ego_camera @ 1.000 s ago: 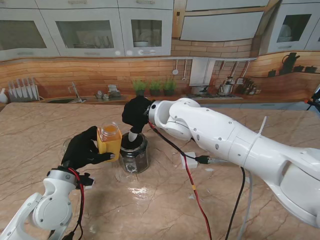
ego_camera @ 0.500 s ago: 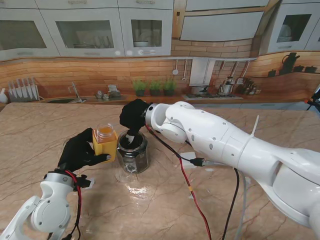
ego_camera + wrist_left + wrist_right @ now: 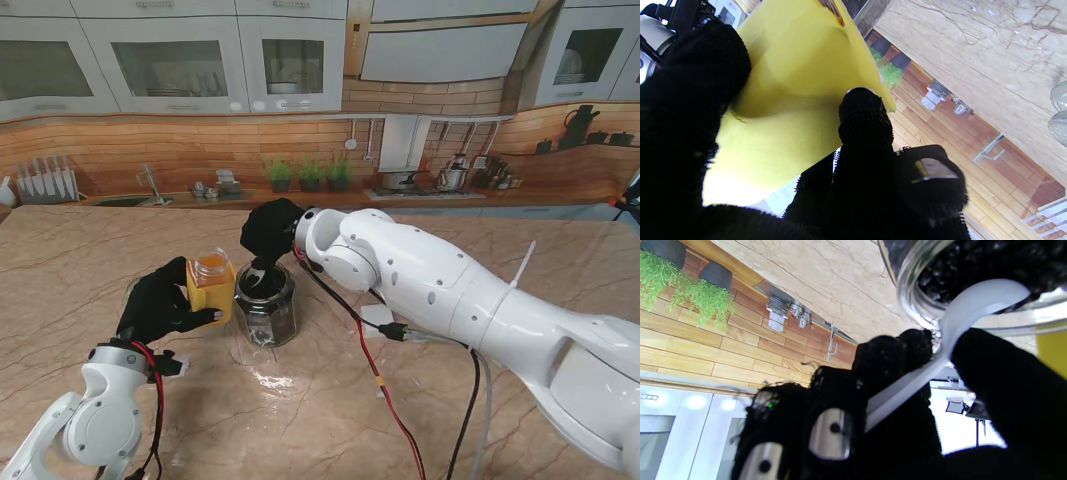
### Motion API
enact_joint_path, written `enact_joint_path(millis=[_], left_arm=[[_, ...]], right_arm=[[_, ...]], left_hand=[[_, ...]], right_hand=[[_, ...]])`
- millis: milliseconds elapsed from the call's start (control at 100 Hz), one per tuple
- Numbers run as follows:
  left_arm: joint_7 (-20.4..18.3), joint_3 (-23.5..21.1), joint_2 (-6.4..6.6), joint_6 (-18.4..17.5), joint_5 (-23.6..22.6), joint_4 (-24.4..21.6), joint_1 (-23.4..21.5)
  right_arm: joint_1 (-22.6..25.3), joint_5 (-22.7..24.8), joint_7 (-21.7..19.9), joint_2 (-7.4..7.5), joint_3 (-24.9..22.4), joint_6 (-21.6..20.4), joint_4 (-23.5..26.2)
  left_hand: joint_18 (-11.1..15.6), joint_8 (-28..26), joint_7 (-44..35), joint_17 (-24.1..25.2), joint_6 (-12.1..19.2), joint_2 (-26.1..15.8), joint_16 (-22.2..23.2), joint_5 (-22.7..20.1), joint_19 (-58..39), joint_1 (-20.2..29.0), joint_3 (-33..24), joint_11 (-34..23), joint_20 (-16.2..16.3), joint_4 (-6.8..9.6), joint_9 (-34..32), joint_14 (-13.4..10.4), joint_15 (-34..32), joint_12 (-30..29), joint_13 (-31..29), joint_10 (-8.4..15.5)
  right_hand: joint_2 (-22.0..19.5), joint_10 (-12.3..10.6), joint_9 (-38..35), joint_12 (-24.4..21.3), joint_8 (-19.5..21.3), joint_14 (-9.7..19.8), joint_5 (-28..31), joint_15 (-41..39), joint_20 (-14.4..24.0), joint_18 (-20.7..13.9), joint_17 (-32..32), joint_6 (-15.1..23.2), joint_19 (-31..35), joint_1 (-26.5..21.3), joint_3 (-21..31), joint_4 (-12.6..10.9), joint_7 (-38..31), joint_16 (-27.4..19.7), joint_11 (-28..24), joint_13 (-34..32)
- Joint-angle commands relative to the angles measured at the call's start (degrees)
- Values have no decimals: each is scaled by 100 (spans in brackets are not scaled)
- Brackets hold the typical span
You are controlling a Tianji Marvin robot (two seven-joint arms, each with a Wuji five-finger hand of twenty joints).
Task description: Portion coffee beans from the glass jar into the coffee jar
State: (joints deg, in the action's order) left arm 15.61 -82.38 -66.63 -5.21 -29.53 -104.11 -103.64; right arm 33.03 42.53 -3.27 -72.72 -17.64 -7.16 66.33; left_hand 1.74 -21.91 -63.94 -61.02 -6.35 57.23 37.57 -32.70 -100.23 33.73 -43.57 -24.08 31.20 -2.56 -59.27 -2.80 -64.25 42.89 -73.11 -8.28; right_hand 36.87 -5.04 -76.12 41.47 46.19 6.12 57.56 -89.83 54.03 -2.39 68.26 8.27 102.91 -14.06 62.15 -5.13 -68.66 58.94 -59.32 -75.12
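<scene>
Stand view: black-gloved right hand [image 3: 272,230] hides most of the white plastic spoon [image 3: 950,336] it grips; the bowl dips into dark coffee beans [image 3: 973,263] in the clear glass jar [image 3: 266,305], handle slanting up toward the hand. Black-gloved left hand [image 3: 158,300] grasps the upright yellow-labelled coffee jar [image 3: 211,285], just left of the glass jar, base hidden, above the marble desk [image 3: 330,400].

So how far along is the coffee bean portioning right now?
Both jars are open. The left hand holds the yellow coffee jar beside the glass jar; the right hand has the white spoon dipped into the beans. Lifting a scoop and tipping it across remains.
</scene>
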Motion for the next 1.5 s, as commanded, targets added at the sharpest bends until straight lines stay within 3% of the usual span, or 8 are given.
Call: enact_joint_path(millis=[0,250,580,1120,1490], left_arm=[[-25,21,-15,7,-19,-14,-24],[-83,81,-3,28,-30,-39,19],[-202,259,23,154,-59,-36,90],[-731,307,119,271,23,-197,-29],[-926,250,149,213,155,-470,-307]], right_arm=[[81,-57,-23,72,-65,64,99],[396,-215,-114,247,-439,185,239],[1124,-300,126,454,-1239,279,608],[1786,-146,-361,821,-2350,-9,1631],[2077,-151,-582,936,-2830,-273,2044]], left_hand=[[287,-347,-995,-53,931,-1169,-4,-746,-428,948,-2114,-680,-33,806,-823,331,63,394,12,447],[308,-348,-996,-53,934,-1169,-4,-747,-423,946,-2108,-683,-35,804,-828,331,64,396,12,445],[342,-357,-1019,-55,971,-1112,-2,-773,-418,939,-2149,-698,-36,844,-857,293,50,400,7,469],[321,-327,-1051,-64,971,-983,17,-879,-487,910,-2274,-730,5,1035,-962,299,-93,408,0,458],[322,-307,-1055,-66,969,-954,2,-909,-513,890,-2306,-727,16,1104,-986,314,-153,422,3,454]], right_hand=[[32,245,-222,62,142,1045,-73,-357,69,-1857,277,-40,1672,-272,313,-323,-265,163,-251,-83],[51,237,-231,51,119,1025,-75,-362,73,-1831,277,-37,1678,-267,351,-289,-285,166,-249,-82],[63,265,-234,31,68,942,-82,-371,74,-1741,271,-90,1698,-285,399,-220,-344,161,-269,-81],[145,295,-259,-2,20,895,-53,-401,98,-1673,272,-118,1707,-295,488,-187,-377,161,-273,-77],[188,307,-269,-6,17,874,-38,-418,138,-1627,275,-123,1707,-290,540,-159,-392,164,-278,-76]])
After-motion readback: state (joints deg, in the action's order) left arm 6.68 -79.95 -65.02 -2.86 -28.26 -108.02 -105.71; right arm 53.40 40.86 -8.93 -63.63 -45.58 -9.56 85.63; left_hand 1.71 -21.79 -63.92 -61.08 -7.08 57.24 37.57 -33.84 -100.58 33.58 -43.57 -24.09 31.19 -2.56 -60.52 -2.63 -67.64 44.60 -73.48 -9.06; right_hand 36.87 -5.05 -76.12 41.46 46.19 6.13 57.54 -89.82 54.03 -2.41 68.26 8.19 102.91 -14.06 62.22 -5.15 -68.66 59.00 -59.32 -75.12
